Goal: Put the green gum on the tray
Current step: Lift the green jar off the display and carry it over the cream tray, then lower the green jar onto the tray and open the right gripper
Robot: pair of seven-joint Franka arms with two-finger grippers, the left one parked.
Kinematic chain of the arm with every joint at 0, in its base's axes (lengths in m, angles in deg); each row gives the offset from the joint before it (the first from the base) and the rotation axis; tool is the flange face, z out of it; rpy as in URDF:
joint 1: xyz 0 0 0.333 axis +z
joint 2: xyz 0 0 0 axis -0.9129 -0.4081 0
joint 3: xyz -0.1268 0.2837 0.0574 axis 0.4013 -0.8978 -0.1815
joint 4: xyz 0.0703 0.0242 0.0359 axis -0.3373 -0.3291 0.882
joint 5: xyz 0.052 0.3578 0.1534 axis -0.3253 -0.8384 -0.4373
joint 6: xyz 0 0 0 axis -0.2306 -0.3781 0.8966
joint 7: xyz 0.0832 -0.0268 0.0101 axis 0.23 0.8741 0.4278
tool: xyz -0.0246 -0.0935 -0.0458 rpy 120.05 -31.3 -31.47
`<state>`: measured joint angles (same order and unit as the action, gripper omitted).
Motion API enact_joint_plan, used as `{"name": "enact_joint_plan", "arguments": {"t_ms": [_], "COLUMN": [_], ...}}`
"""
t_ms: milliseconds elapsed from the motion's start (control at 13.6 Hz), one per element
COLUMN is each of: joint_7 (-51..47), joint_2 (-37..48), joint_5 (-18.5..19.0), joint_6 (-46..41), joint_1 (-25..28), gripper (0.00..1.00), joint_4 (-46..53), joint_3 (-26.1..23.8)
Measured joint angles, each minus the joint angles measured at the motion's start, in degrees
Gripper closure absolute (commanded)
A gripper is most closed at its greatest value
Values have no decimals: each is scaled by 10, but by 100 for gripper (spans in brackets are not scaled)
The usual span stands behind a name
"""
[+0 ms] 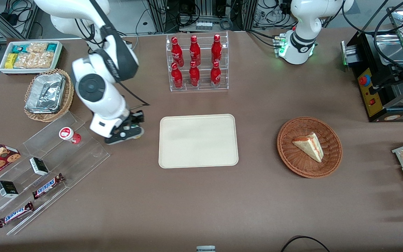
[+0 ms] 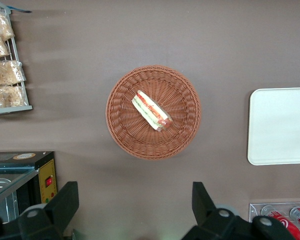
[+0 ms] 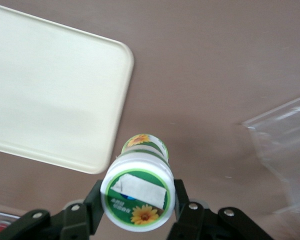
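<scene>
We see the gripper (image 1: 128, 130) hanging above the brown table (image 1: 201, 196), between the clear stepped stand (image 1: 52, 168) and the tray (image 1: 198, 140), just beside the tray's short edge toward the working arm's end. From the wrist camera its two black fingers (image 3: 92, 207) press against the sides of the green gum (image 3: 138, 190), so the claw is closed on the bottle just below its lid, spread only as wide as the bottle. The bottle's round white-and-green lid, with a small sunflower on it, faces the camera, and the green-yellow label shows below it. The gum appears to be lifted clear of the table, though from the front the arm covers it and we cannot be sure how high. The tray's rounded corner (image 3: 121, 52) lies close to the bottle, and the gum is over bare table beside it, not over the tray itself. On the stand we see the red-lidded bottle (image 1: 69, 134) on the same step as two small dark boxes (image 1: 39, 166), and two chocolate bars (image 1: 47, 186) on the steps nearest the front camera. A rack of red bottles (image 1: 196, 62) stands farther from the front camera than the tray. Toward the parked arm's end, a wicker basket (image 1: 331, 161) holds a sandwich wedge (image 1: 309, 145).
</scene>
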<state>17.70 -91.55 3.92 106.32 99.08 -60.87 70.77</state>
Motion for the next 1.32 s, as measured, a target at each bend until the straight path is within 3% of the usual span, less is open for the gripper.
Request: {"name": "enact_joint_plan", "arguments": {"t_ms": [513, 1320], "joint_7": [-169, -351], "joint_2": [-89, -204], "joint_5": [-10, -11], "joint_6": [56, 150], "joint_1": [100, 168], "gripper": [100, 100], "joint_4": [52, 117], "joint_3": [0, 1]}}
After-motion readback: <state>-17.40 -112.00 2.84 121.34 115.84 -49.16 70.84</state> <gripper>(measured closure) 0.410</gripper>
